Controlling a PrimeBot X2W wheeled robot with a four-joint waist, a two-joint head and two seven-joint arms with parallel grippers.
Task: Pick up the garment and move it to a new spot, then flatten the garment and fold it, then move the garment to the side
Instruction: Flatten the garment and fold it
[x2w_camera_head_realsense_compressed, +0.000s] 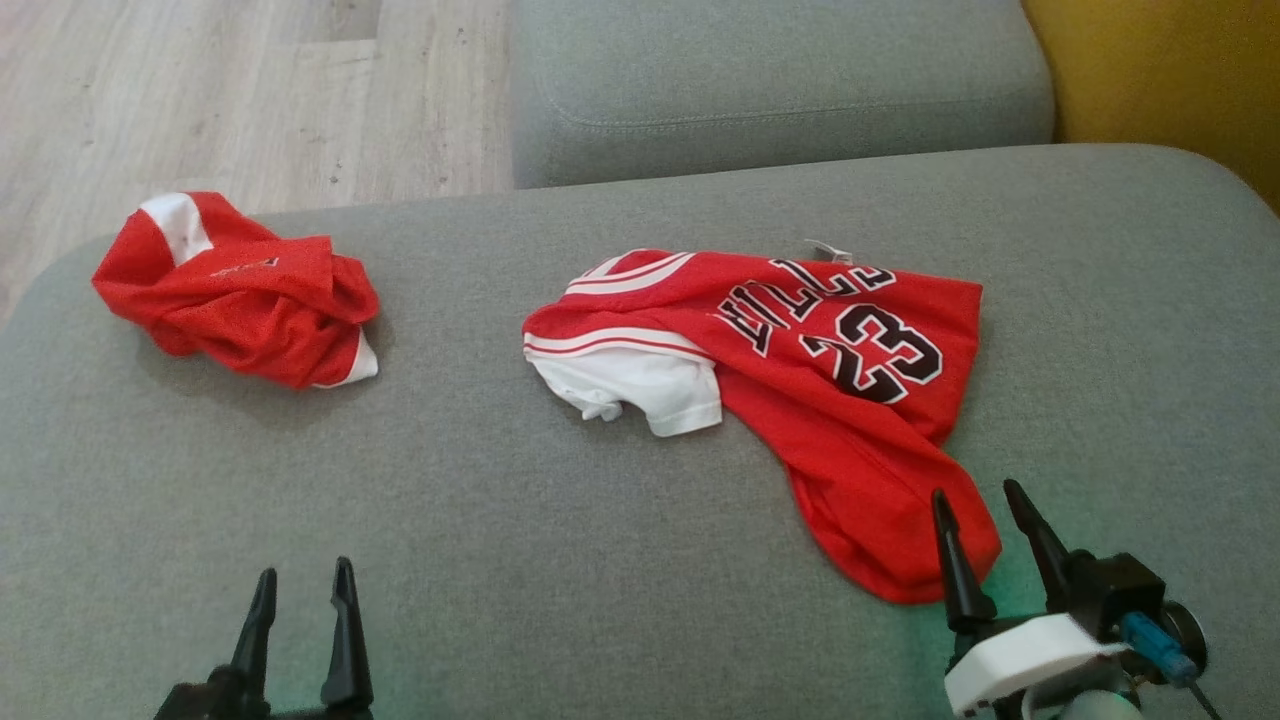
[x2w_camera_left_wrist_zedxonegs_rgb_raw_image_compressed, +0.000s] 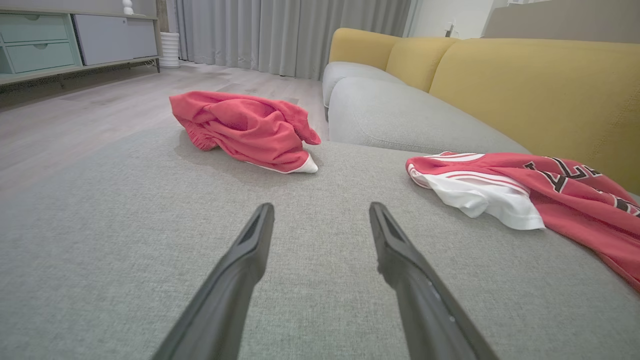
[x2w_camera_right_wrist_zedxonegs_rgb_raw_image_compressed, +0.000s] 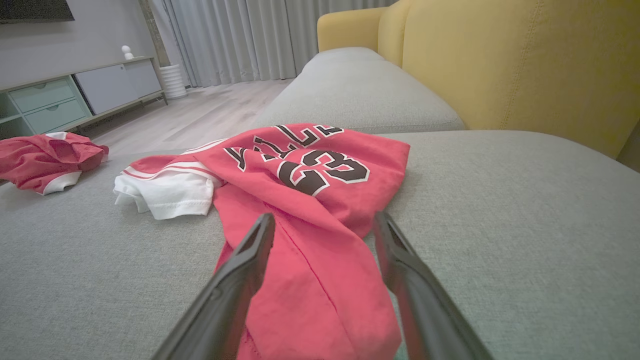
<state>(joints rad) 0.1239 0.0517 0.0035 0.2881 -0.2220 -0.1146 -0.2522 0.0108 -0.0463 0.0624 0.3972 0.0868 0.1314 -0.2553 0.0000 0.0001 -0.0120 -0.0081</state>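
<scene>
The red jersey (x2w_camera_head_realsense_compressed: 850, 400) lies crumpled on the grey seat cushion (x2w_camera_head_realsense_compressed: 600, 560), right of the middle in the head view. Its black "23" faces up (upright but tilted from the head camera), and a white sleeve (x2w_camera_head_realsense_compressed: 640, 385) pokes out at its left side. Its narrow near end trails toward the robot.

The right gripper (x2w_camera_head_realsense_compressed: 976, 492) sits at that near end with its fingers spread. In the right wrist view the red cloth (x2w_camera_right_wrist_zedxonegs_rgb_raw_image_compressed: 310, 200) runs between the two fingers of this gripper (x2w_camera_right_wrist_zedxonegs_rgb_raw_image_compressed: 324, 217), and nothing is pinched. I cannot tell whether the fingertips touch the fabric.

The left gripper (x2w_camera_head_realsense_compressed: 306, 567) is low at the left over bare cushion, well apart from the jersey, fingers also parted and holding nothing.

A second bunched red garment (x2w_camera_head_realsense_compressed: 240, 290) with white trim lies near the cushion's far left edge. Past it is pale wood floor (x2w_camera_head_realsense_compressed: 200, 90), and a yellow backrest (x2w_camera_head_realsense_compressed: 1180, 80) rises at the right.
</scene>
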